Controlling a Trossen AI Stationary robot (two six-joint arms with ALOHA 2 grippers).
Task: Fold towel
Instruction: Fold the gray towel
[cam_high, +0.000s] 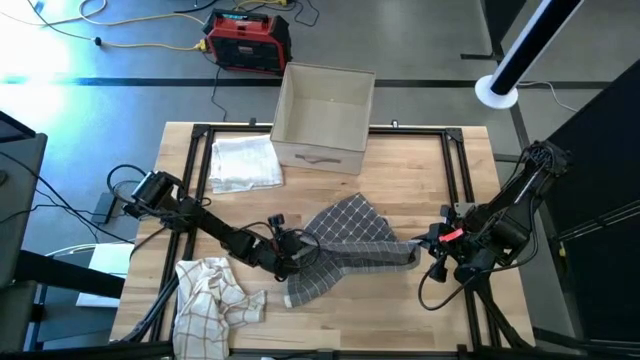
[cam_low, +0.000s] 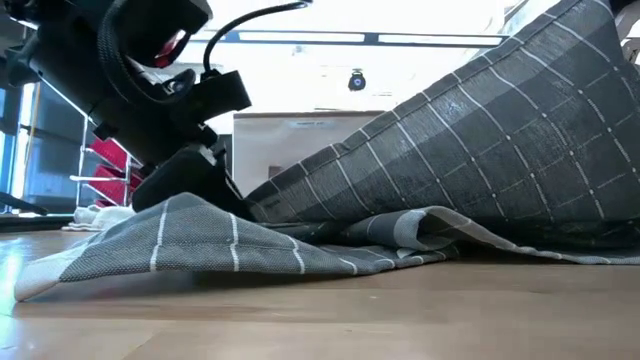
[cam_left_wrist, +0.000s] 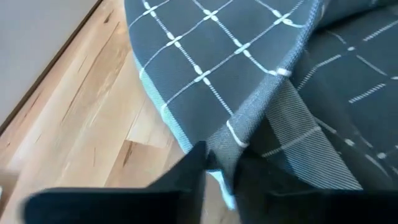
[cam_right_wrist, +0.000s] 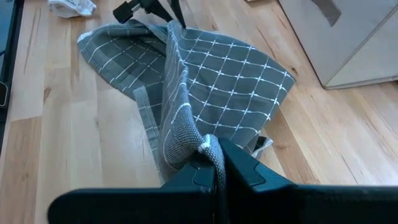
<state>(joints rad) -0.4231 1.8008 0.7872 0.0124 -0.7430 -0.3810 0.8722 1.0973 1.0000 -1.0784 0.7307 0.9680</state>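
Note:
A dark grey towel with thin white checks (cam_high: 345, 240) lies bunched in the middle of the wooden table. My left gripper (cam_high: 300, 250) is shut on its left side and my right gripper (cam_high: 428, 245) on its right end. In the low view the towel (cam_low: 480, 150) rises steeply toward the upper right, while its near part (cam_low: 200, 245) rests flat on the table. The right wrist view shows the towel (cam_right_wrist: 211, 68) spread beyond the fingers, with a raised fold running back to them. My left gripper pinches a folded edge of the towel (cam_left_wrist: 235, 138) between its two fingers, coming in low from the table's left. The cloth beyond the fingers lies on the table. One layer or several, I cannot tell. My right gripper pinches the towel's right end at a bunched hem (cam_right_wrist: 205, 144) between its two fingers, coming from the table's right. A narrow ridge of cloth (cam_right_wrist: 174, 81) runs from the fingers toward the middle, lifted off the table.
An open cardboard box (cam_high: 322, 118) stands at the table's far edge. A folded white cloth (cam_high: 243, 160) lies far left, and a crumpled white cloth with brown checks (cam_high: 215, 295) near left. Bare wood (cam_high: 400, 310) shows in the near right area.

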